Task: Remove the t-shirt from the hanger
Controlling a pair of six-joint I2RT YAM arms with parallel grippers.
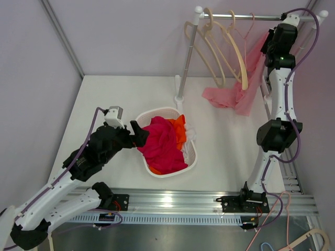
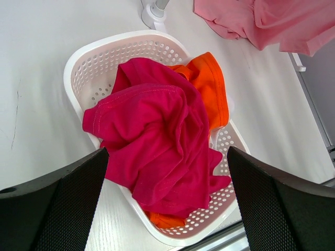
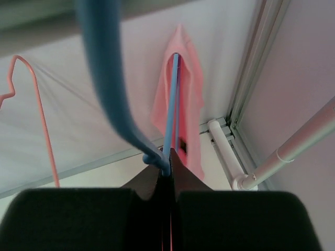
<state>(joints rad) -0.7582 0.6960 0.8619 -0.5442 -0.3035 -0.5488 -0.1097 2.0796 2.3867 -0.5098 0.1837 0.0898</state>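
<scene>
A white table (image 1: 104,99) stands between pale lilac walls, with a rail (image 1: 246,16) at the back right carrying beige hangers (image 1: 217,47). The pink t-shirt (image 1: 246,89) hangs from the rail's right end, and its lower part lies bunched on the table. The right gripper (image 3: 168,170) is up at the rail. Its fingers are clenched on the blue hanger (image 3: 171,104), whose arm runs up inside the pink cloth. I cannot tell whether cloth is pinched too. The left gripper (image 2: 165,151) hovers over the white basket (image 2: 104,44) with its fingers spread wide and nothing in them. A red garment (image 2: 157,136) lies in the basket over an orange one (image 2: 209,83).
</scene>
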